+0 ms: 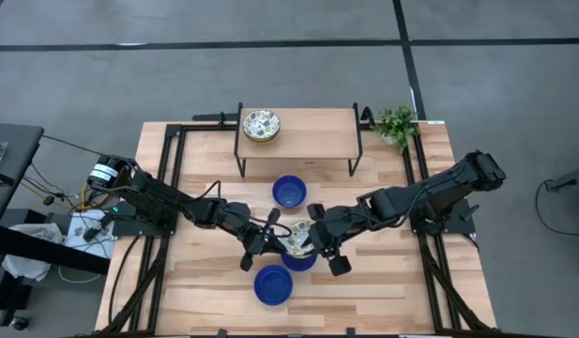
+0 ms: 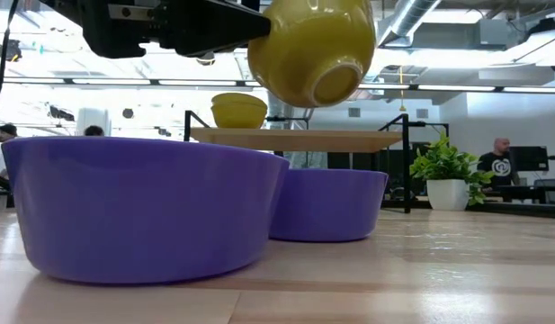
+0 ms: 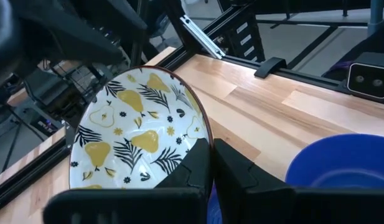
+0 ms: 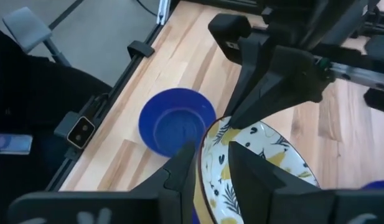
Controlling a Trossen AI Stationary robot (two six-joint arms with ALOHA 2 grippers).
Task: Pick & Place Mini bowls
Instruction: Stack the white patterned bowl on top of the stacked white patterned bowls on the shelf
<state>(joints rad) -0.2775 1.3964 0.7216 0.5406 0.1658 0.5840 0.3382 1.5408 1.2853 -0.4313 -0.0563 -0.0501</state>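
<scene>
both fingers (image 3: 201, 165) on patterned bowl's (image 3: 132, 127) rim

Light came even and diffuse from above; my arms threw only faint, soft shadows on the table (image 1: 383, 291) in the high view. That view stayed sharp edge to edge. In the low view the room behind was backlit by bright ceiling strips (image 2: 457, 85), washing out the far wall; the nearest blue bowl (image 2: 142, 202) sat close and slightly soft. A bright sheen lay along the wood there. My left fingers (image 3: 198, 168) were blurred and dark at the lens, the pear-print bowl (image 3: 139, 127) sharp. My right fingers (image 4: 179, 171) were likewise soft.
</scene>
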